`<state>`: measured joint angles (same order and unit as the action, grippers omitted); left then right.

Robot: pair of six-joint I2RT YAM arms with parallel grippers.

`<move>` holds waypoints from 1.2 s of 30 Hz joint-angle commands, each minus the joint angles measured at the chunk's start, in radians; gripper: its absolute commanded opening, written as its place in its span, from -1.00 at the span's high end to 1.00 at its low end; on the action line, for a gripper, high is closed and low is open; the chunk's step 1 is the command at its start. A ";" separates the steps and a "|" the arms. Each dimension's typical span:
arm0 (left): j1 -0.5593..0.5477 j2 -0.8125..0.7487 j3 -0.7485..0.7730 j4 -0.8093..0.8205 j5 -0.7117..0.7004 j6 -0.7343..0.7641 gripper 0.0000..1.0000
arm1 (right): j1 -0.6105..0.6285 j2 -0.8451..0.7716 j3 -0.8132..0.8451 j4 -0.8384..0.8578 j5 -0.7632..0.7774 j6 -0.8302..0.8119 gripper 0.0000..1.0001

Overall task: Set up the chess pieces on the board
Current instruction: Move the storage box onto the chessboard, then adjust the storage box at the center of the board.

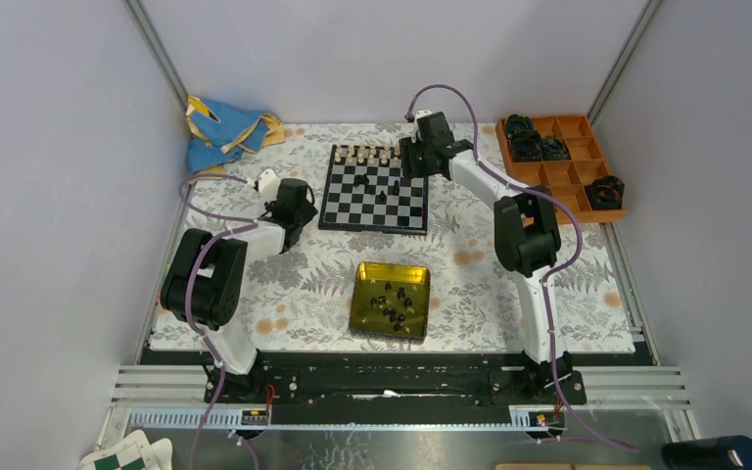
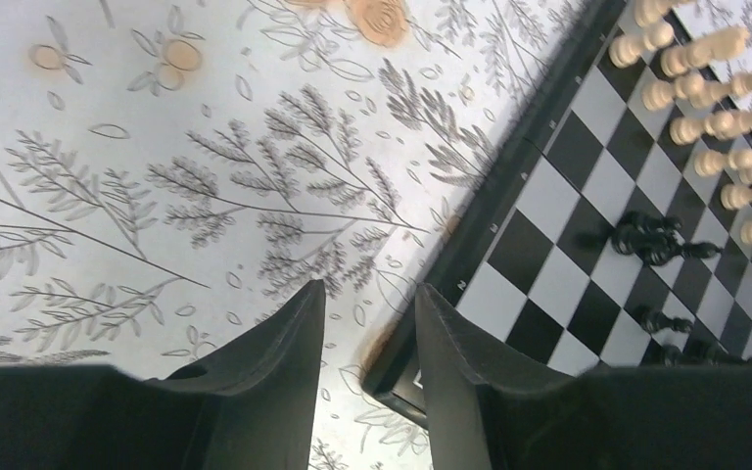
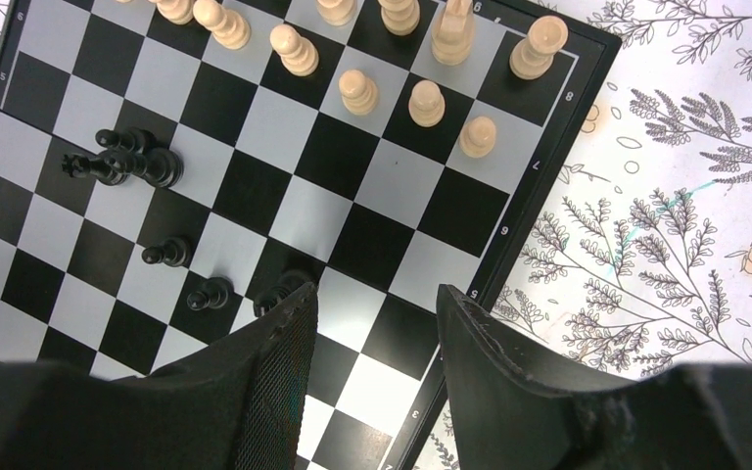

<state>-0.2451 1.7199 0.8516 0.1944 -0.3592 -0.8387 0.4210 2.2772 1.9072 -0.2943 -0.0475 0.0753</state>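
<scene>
Beneath my right jaws: the board (image 3: 338,152), chess pieces (image 3: 142,164) to their left, opposing pieces (image 3: 427,101) ahead. Board's edge lies just right of my left jaws.

The premises were a robotics test cell in a laboratory, not a domestic room. An aluminium rail (image 1: 401,384) carried the left arm (image 1: 206,284) and the right arm (image 1: 526,235) bolted side by side, with purple cables (image 1: 193,323) running up from it. Beyond the rail lay a floral cloth (image 1: 284,294), enclosed left, right and at the far side by plain pale panels (image 1: 59,147) on metal corner posts (image 1: 162,54).
</scene>
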 commanded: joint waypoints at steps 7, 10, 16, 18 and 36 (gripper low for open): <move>0.052 0.088 0.090 -0.084 -0.027 -0.038 0.38 | 0.013 -0.051 -0.019 0.042 -0.012 -0.017 0.00; 0.055 0.122 0.117 -0.092 -0.006 -0.024 0.43 | 0.013 -0.053 -0.019 0.045 -0.011 -0.018 0.09; 0.056 0.181 0.171 -0.112 0.072 0.009 0.72 | 0.013 -0.043 -0.009 0.043 -0.007 -0.017 0.16; 0.057 0.186 0.167 -0.109 0.087 0.007 0.75 | 0.013 -0.041 -0.007 0.042 -0.006 -0.015 0.17; -0.018 0.144 0.094 -0.088 0.118 -0.001 0.94 | 0.012 -0.090 -0.056 0.059 0.003 -0.008 0.20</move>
<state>-0.2379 1.8790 0.9791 0.1284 -0.2539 -0.8509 0.4210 2.2768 1.8587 -0.2714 -0.0463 0.0719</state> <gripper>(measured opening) 0.041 0.404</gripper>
